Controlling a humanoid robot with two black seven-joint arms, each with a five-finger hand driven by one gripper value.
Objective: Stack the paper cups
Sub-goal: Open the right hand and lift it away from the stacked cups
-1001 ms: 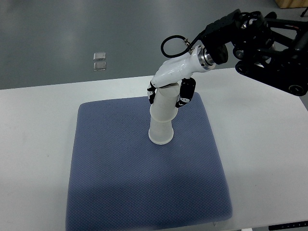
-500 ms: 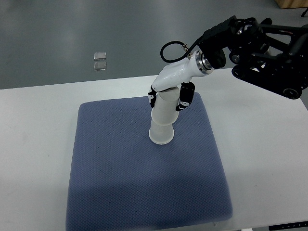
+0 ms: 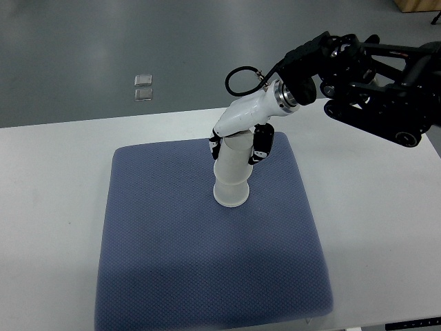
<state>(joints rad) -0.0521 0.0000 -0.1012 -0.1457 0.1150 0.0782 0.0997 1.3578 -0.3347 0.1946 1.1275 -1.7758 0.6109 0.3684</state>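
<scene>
Right hand point(image 3: 238, 134) fingers point(image 3: 260, 146) grip stacked paper cups point(image 3: 232, 169) (unmarked, no print) on blue mat point(image 3: 172, 262).

The right hand point(image 3: 238, 134) reaches in from the right edge on a black arm point(image 3: 372, 76) and closes its mostly black fingers point(image 3: 260, 145) around the top of the paper cups point(image 3: 232, 172), which stand upside down as a stack on the blue mat point(image 3: 172, 255). The upper cup sits over the lower one (the wider rim rests on the mat). The mat lies on a white table point(image 3: 55, 179). Beyond the table's far edge, two small clear pieces point(image 3: 142, 86) lie on the grey floor point(image 3: 83, 48).
</scene>
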